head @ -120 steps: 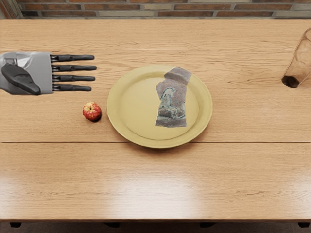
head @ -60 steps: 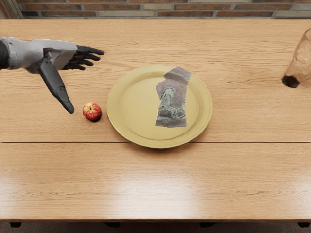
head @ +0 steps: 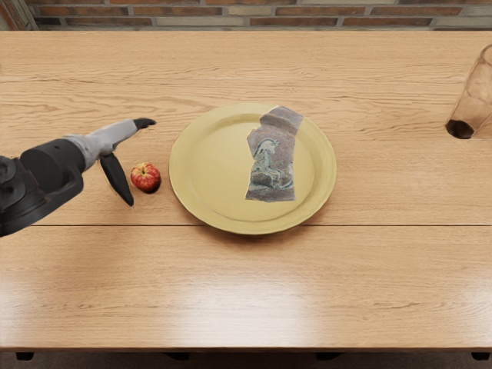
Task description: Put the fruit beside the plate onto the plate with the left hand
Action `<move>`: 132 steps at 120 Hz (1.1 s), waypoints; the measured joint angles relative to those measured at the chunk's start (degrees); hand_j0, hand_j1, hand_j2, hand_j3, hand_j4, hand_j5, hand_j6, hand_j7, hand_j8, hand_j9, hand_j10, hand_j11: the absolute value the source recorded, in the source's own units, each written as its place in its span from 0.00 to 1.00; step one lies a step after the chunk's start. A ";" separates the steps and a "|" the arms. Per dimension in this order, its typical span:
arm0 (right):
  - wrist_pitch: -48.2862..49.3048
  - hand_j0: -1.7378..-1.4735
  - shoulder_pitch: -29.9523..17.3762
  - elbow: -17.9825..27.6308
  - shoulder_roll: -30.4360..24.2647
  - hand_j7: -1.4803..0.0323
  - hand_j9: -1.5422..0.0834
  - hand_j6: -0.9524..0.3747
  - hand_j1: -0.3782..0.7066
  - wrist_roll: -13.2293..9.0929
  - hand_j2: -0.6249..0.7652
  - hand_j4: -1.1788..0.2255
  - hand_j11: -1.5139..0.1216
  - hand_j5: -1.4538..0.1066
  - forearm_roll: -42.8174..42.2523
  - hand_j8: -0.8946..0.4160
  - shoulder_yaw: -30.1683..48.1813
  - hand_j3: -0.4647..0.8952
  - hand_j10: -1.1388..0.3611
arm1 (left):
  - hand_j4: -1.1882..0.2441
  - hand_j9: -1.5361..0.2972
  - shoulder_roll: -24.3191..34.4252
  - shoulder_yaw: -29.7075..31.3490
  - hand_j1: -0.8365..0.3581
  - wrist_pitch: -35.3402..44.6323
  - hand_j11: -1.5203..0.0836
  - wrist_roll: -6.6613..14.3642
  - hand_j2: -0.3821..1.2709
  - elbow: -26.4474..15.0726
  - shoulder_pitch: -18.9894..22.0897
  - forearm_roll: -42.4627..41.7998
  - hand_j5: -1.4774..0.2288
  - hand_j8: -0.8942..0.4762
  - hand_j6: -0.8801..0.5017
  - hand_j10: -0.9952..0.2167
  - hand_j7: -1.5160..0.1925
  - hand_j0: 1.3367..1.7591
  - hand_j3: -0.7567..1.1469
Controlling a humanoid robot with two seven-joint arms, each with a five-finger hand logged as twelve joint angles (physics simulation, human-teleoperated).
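So the left hand [head: 108, 144] had dropped down just beside the apple [head: 145, 177], fingers [head: 140, 123] spread and holding nothing.

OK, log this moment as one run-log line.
left hand: open, left of apple | apple: beside plate, ungrasped | right hand: unseen

Left hand [head: 112, 146] spread, empty (thumb [head: 118, 178] downward)
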 joint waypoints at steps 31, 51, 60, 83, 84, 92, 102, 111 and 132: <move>-0.14 0.30 0.02 0.00 0.00 0.98 0.95 0.72 0.03 0.01 0.45 0.84 0.93 0.93 0.00 0.68 -0.02 0.34 0.76 | 0.77 0.78 -4.18 3.11 0.91 5.51 0.88 0.00 0.24 3.51 1.24 4.98 0.80 0.59 0.57 0.75 0.82 0.76 0.40; -0.19 0.30 0.00 0.00 0.00 0.98 0.95 0.72 0.03 0.05 0.45 0.84 0.93 0.93 0.00 0.68 -0.02 0.34 0.76 | 0.77 0.78 -6.22 3.82 0.91 6.67 0.88 0.00 0.24 4.91 1.51 5.77 0.80 0.59 0.57 0.75 0.82 0.76 0.40; -0.20 0.30 0.00 0.00 0.00 0.98 0.95 0.72 0.03 0.05 0.45 0.84 0.93 0.93 0.00 0.68 -0.02 0.34 0.76 | 0.76 0.77 -6.58 3.88 0.90 6.84 0.87 0.00 0.24 6.10 2.53 5.87 0.79 0.58 0.56 0.74 0.81 0.76 0.40; -0.20 0.30 -0.04 0.00 0.00 0.98 0.95 0.72 0.03 0.04 0.45 0.84 0.93 0.93 0.00 0.68 -0.07 0.34 0.76 | 0.72 0.73 -7.71 3.89 0.84 7.05 0.82 0.00 0.25 7.90 2.98 5.95 0.75 0.54 0.52 0.69 0.77 0.76 0.40; -0.20 0.30 -0.04 0.00 0.00 0.98 0.95 0.72 0.03 0.05 0.45 0.84 0.93 0.93 0.00 0.68 -0.07 0.34 0.76 | 0.72 0.73 -7.85 3.89 0.84 7.06 0.82 0.00 0.25 8.00 2.99 5.95 0.75 0.53 0.52 0.69 0.77 0.76 0.40; -0.20 0.30 -0.04 0.00 0.00 0.98 0.95 0.72 0.03 0.04 0.45 0.84 0.93 0.93 -0.02 0.68 -0.09 0.34 0.76 | 0.70 0.71 -8.27 3.90 0.81 7.82 0.80 0.00 0.25 8.83 3.00 6.00 0.73 0.52 0.50 0.67 0.75 0.76 0.40; -0.20 0.30 -0.05 -0.02 0.00 0.98 0.95 0.72 0.03 0.05 0.45 0.84 0.93 0.93 -0.02 0.68 -0.10 0.34 0.76 | 0.68 0.69 -8.51 3.92 0.79 8.82 0.78 0.00 0.26 9.73 3.00 6.06 0.71 0.50 0.48 0.65 0.73 0.76 0.40; -0.20 0.30 -0.03 -0.02 0.00 0.98 0.95 0.72 0.03 0.03 0.45 0.84 0.93 0.93 -0.05 0.68 -0.10 0.34 0.76 | 0.67 0.68 -9.31 3.92 0.77 9.53 0.76 0.00 0.26 10.45 3.51 6.10 0.69 0.48 0.47 0.63 0.71 0.76 0.40; -0.20 0.30 -0.04 0.00 0.00 0.98 0.95 0.72 0.03 0.04 0.45 0.84 0.93 0.93 -0.08 0.68 -0.10 0.34 0.76 | 0.64 0.65 -9.54 3.93 0.73 10.45 0.73 0.00 0.27 11.06 3.88 6.11 0.66 0.46 0.44 0.60 0.69 0.76 0.40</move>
